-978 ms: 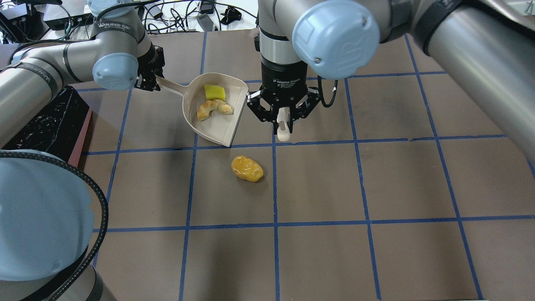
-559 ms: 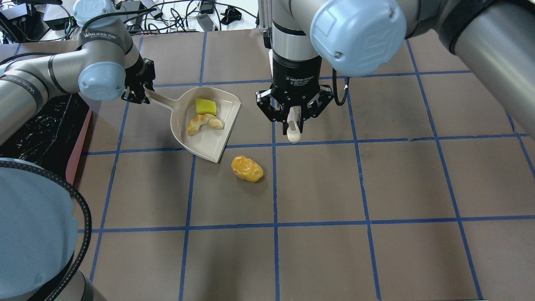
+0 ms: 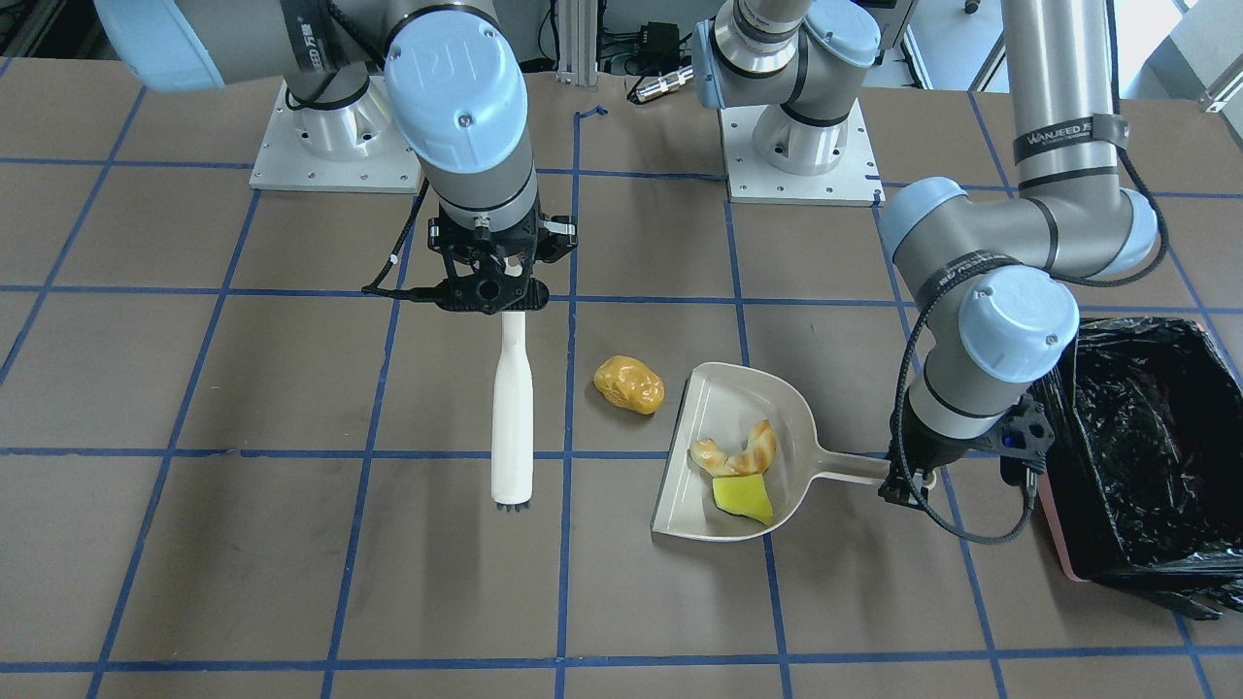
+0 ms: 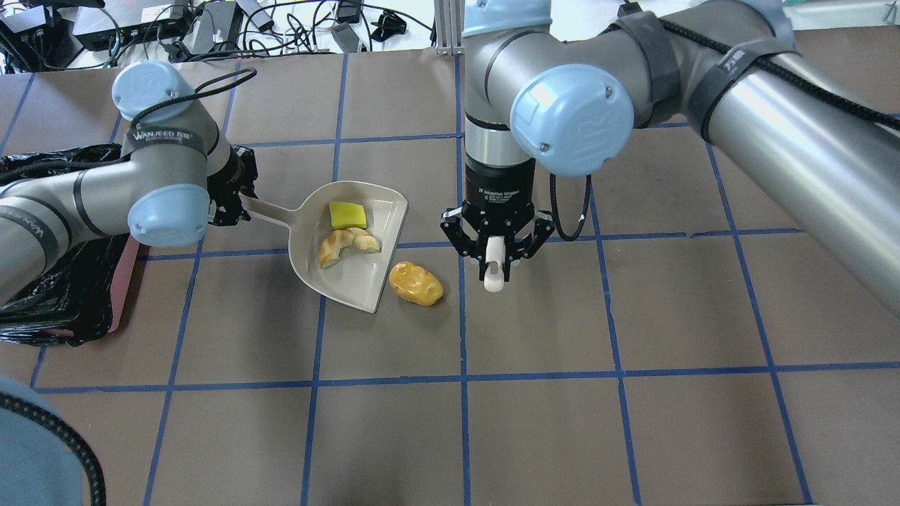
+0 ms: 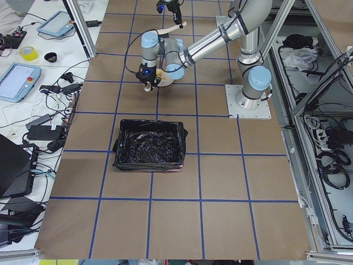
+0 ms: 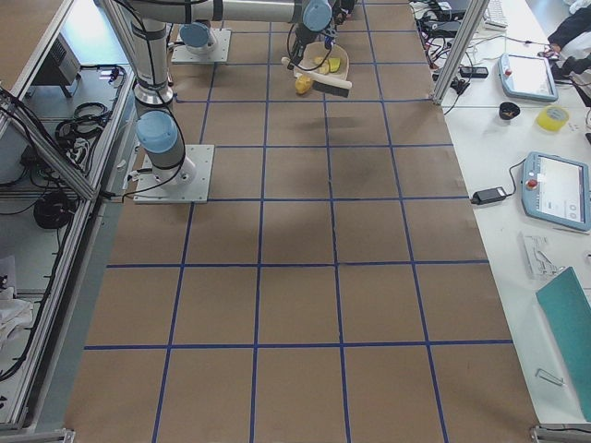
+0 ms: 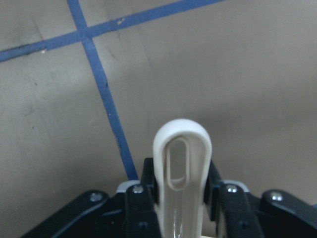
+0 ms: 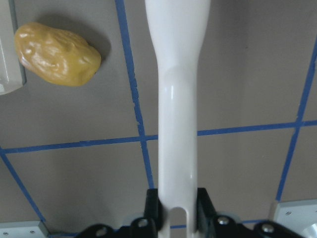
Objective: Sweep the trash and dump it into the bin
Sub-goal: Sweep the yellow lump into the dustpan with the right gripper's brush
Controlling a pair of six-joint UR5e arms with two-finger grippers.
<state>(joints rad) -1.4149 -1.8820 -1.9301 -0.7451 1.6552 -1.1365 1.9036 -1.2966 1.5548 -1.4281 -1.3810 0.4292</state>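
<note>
The beige dustpan (image 4: 357, 278) lies on the table with the pale cream curved slice (image 4: 346, 246) and the yellow wedge (image 4: 347, 215) in it. Its open edge is right beside the golden-brown lump (image 4: 416, 283), which lies on the table. My left gripper (image 4: 238, 204) is shut on the dustpan's handle (image 7: 182, 163). My right gripper (image 4: 494, 261) is shut on a white brush (image 3: 512, 408), held roughly level to the right of the lump (image 8: 57, 54). The black-lined pink bin (image 3: 1136, 447) stands behind my left arm.
The brown table carries a blue tape grid (image 4: 462, 323). The bin (image 4: 70, 284) sits at the left edge in the overhead view, partly under my left arm. Cables and devices (image 4: 211, 21) lie beyond the far table edge.
Both arms have moved toward the near side. The dustpan has slid with its two pieces until its edge is next to the lump. The brush has come down beside the lump.
</note>
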